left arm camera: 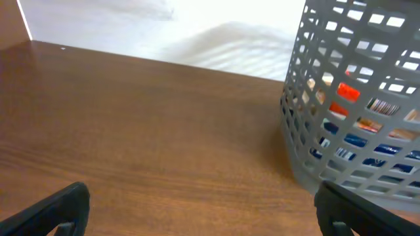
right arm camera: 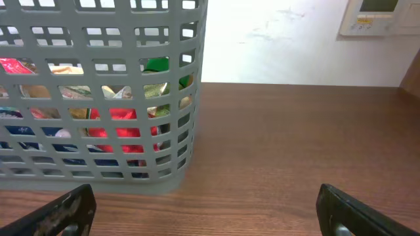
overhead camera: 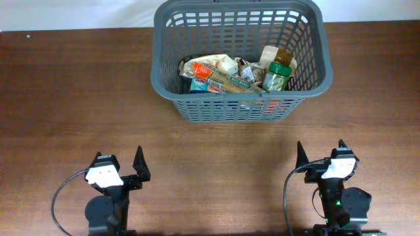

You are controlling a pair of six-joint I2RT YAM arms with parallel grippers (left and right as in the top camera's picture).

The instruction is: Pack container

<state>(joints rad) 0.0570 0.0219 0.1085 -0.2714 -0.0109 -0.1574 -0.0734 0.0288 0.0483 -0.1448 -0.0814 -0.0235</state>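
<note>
Table [overhead camera: 65, 98]: brown wood grain, bare around the arms.
Wall [right arm camera: 275, 39]: white, behind the far edge.
Container [overhead camera: 239, 108]: grey, on the table at far centre, holding packets and a green-lidded jar [overhead camera: 279, 73].
Left gripper [overhead camera: 119, 164], right gripper [overhead camera: 321, 154]: low at the near edge, well apart from the container, jaws spread, empty.

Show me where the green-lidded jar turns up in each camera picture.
Overhead: the green-lidded jar sits in the basket's right end, top centre-right.
Left wrist: not made out; only the basket's corner, at right.
Right wrist: its green shows through the slots, upper left.
Shared landmark: the grey basket.
</note>
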